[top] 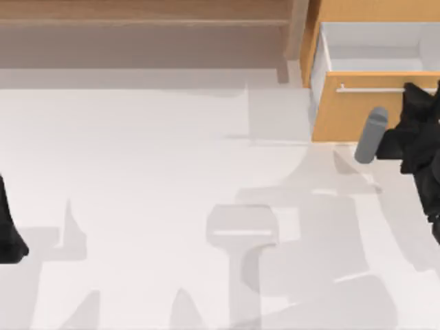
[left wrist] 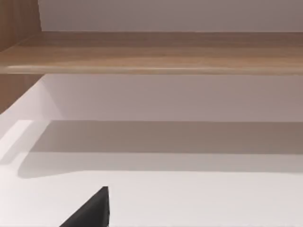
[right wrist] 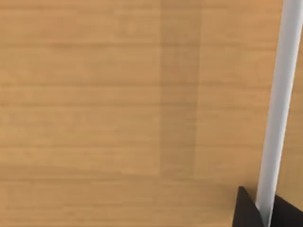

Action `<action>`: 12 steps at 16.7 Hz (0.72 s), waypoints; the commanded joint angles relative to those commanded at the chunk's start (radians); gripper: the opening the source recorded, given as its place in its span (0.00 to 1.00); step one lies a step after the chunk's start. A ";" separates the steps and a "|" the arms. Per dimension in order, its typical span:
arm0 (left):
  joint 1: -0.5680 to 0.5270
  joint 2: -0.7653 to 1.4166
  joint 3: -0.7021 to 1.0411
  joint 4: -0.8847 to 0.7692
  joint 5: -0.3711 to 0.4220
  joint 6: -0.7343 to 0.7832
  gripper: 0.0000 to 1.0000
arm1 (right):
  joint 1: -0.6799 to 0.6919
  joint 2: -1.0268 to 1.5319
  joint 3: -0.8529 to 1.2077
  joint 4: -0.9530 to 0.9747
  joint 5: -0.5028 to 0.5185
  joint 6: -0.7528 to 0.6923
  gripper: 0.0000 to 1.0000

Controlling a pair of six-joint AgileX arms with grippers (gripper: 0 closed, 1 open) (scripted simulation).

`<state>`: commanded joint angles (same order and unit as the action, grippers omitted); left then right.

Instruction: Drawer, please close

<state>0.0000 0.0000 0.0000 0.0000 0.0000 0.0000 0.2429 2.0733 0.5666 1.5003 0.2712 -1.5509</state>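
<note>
The box drawer with a flat orange-tan wooden front [top: 354, 113] and thin silver bar handle [top: 375, 89] is seen pulled out at upper right, white interior bare. The right end effector [right wrist: 259, 213] is placed at the handle; its grip cannot be told. The left end effector [left wrist: 90, 210] is parked at lower left.

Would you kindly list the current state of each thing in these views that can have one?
Orange-tan wooden drawer: pulled out, white inner walls exposed.
Thin silver bar handle: on the drawer front, right gripper's dark fingertips either side of it.
Right gripper: at the drawer front by the handle.
Left gripper: parked at the table's left edge.
Long brown wooden shelf: fixed, nothing on it.
</note>
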 joint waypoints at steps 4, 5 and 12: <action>0.000 0.000 0.000 0.000 0.000 0.000 1.00 | -0.017 0.038 0.099 -0.058 -0.018 -0.001 0.00; 0.000 0.000 0.000 0.000 0.000 0.000 1.00 | -0.023 0.051 0.130 -0.077 -0.023 -0.001 0.00; 0.000 0.000 0.000 0.000 0.000 0.000 1.00 | -0.046 0.103 0.251 -0.153 -0.043 -0.001 0.00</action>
<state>0.0000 0.0000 0.0000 0.0000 0.0000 0.0000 0.1968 2.1764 0.8179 1.3474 0.2277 -1.5523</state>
